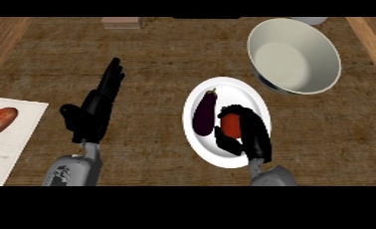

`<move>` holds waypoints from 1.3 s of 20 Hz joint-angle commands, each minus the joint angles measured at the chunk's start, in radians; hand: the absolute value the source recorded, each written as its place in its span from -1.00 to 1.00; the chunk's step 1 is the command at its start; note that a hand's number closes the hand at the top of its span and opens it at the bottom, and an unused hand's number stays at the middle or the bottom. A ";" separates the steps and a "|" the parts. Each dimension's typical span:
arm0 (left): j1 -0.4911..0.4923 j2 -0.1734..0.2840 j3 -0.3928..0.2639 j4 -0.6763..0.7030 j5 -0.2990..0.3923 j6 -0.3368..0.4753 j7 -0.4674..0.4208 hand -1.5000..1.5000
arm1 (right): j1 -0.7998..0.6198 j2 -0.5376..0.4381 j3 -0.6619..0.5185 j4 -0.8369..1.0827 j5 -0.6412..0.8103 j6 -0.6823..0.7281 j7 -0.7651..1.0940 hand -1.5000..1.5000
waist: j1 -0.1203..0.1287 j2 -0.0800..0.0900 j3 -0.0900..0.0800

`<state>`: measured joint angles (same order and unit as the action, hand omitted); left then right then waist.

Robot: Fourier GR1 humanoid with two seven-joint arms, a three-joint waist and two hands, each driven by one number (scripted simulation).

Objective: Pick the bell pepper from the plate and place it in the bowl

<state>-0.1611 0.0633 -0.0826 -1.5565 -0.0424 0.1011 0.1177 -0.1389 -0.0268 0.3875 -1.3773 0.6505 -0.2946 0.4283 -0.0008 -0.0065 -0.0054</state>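
A red bell pepper (231,125) lies on the white plate (234,89) at centre right. My right hand (249,134) is over the plate with its fingers and thumb curled round the pepper, hiding most of it. A dark purple eggplant (204,113) lies on the plate's left half, just beside the hand. The pale bowl (294,58) stands tilted at the upper right, beyond the plate and apart from it. My left hand (94,109) rests open at the left, fingers straight and pointing away.
A white board (16,138) with a reddish item (6,118) on it lies at the left edge. A small tan block (121,22) sits at the counter's far edge. Wooden strips border the counter at both sides.
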 commanded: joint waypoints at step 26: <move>0.015 0.041 0.059 -0.013 0.016 -0.018 0.001 0.00 | 0.372 -0.740 -0.430 -0.855 -0.897 0.790 -0.886 1.00 | -0.030 0.000 0.005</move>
<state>-0.1239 0.0980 -0.0321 -1.5603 -0.0237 0.0777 0.0913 0.1695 -0.7063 0.1218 -2.1051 -0.1184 0.4823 -0.4996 -0.0345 -0.0068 -0.0003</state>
